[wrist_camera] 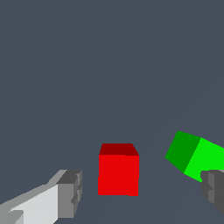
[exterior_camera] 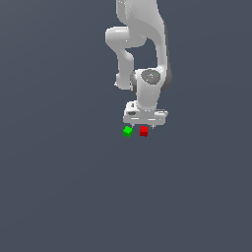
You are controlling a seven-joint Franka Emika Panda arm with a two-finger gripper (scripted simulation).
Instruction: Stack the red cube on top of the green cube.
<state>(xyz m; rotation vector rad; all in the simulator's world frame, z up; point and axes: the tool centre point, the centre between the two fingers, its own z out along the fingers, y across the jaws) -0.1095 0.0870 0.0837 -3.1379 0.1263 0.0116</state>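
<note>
Red cube (exterior_camera: 143,131) sits on the flat grey floor (exterior_camera: 59,187), directly under the white gripper (exterior_camera: 144,125), with the green cube (exterior_camera: 128,131) just beside it toward the exterior view's left, the two apart. In the wrist view the red cube (wrist_camera: 118,170) lies between the spread fingers (wrist_camera: 70,192), untouched; the green cube (wrist_camera: 194,157), turned at an angle, lies partly behind the other fingertip.
</note>
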